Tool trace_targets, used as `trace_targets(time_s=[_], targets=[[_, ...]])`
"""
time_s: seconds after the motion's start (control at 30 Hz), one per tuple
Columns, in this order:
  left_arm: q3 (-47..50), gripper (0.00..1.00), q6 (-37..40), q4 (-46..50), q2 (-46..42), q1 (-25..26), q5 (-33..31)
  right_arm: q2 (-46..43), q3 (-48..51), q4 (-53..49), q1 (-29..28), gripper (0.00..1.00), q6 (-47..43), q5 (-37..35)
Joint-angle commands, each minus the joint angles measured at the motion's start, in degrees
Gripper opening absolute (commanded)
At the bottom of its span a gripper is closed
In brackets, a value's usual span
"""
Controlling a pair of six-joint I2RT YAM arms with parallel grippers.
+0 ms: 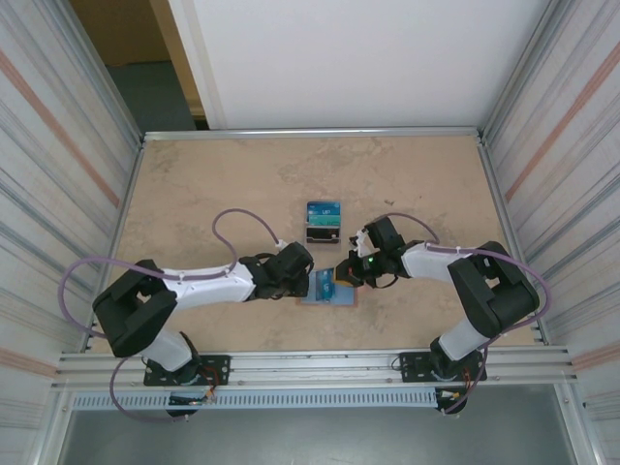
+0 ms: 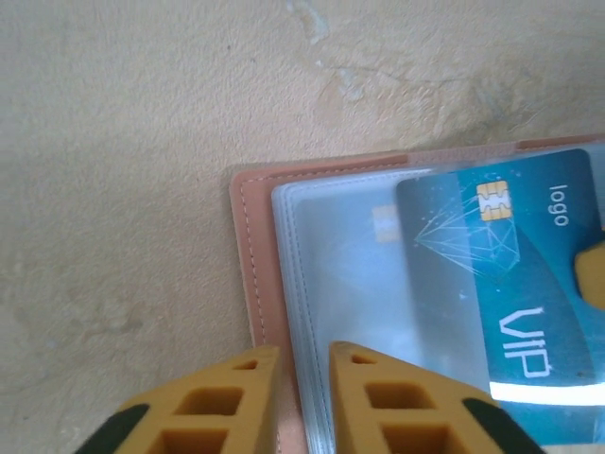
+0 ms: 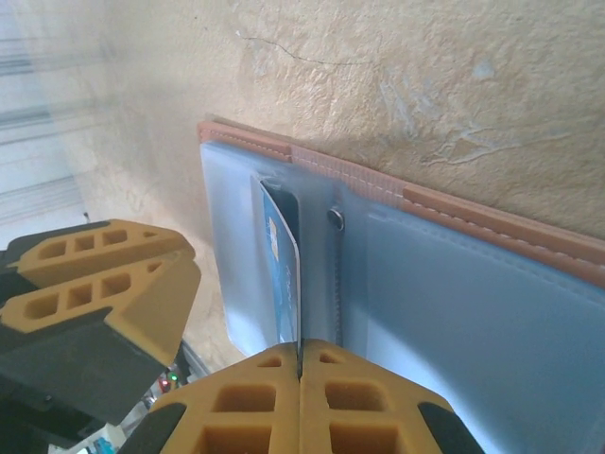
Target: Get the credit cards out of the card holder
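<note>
- Left wrist view: left claw (image 2: 302, 357) hung over the wallet's (image 2: 253, 274) left edge, jaws a narrow gap apart, pinching nothing I could see.
- Wallet lay open and flat on the table (image 2: 123, 142) between both claws. Soft leather and slick clear sleeves, probably lifts unless pinned.
- Blue card (image 2: 510, 284) sat partly out of its sleeve. Thin, stiff, light, slippery, so best pinched at the free edge.
- Right claw (image 3: 301, 357) was closed on that card's edge.
</note>
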State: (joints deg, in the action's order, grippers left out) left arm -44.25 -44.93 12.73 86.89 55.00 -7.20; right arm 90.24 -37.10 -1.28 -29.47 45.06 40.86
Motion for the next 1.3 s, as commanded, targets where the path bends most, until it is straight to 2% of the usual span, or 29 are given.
trace_targets(time_s=[0.0,0.27,0.43,0.7,0.93,1.1,1.2,1.27], targets=[[-1.9,0.25,3.4,1.3,-3.1,0.5,-4.2,0.6,-2.2,-3.9,0.6,0.00,-2.7,0.3],[-1.5,0.26,8.2,-4.8,-2.6,0.5,-2.2,-0.1,-4.8,-9.5,0.6,0.00,-5.3,-0.6],[-0.2,0.24,7.2,-9.1,-1.4,0.5,-0.9,-0.7,-6.8,-14.3,0.6,0.00,-7.6,-2.0],[0.4,0.22,6.3,-9.2,-1.4,0.3,-2.0,-3.6,-9.5,-20.3,1.7,0.00,-10.5,-4.1],[2.1,0.23,6.5,-11.1,-4.9,-2.6,0.0,-7.0,-11.6,-24.2,1.9,0.00,-12.5,-6.2],[2.6,0.40,9.8,-13.0,-7.7,-5.1,4.4,-10.4,-12.3,-24.0,2.1,0.00,-13.7,-6.7],[2.2,0.58,15.0,-14.9,-9.7,-7.5,11.7,-12.7,-13.0,-23.9,2.1,0.00,-15.3,-6.5],[1.4,0.75,20.6,-15.5,-10.9,-9.8,19.1,-14.0,-13.8,-24.1,2.1,0.00,-17.0,-5.7]])
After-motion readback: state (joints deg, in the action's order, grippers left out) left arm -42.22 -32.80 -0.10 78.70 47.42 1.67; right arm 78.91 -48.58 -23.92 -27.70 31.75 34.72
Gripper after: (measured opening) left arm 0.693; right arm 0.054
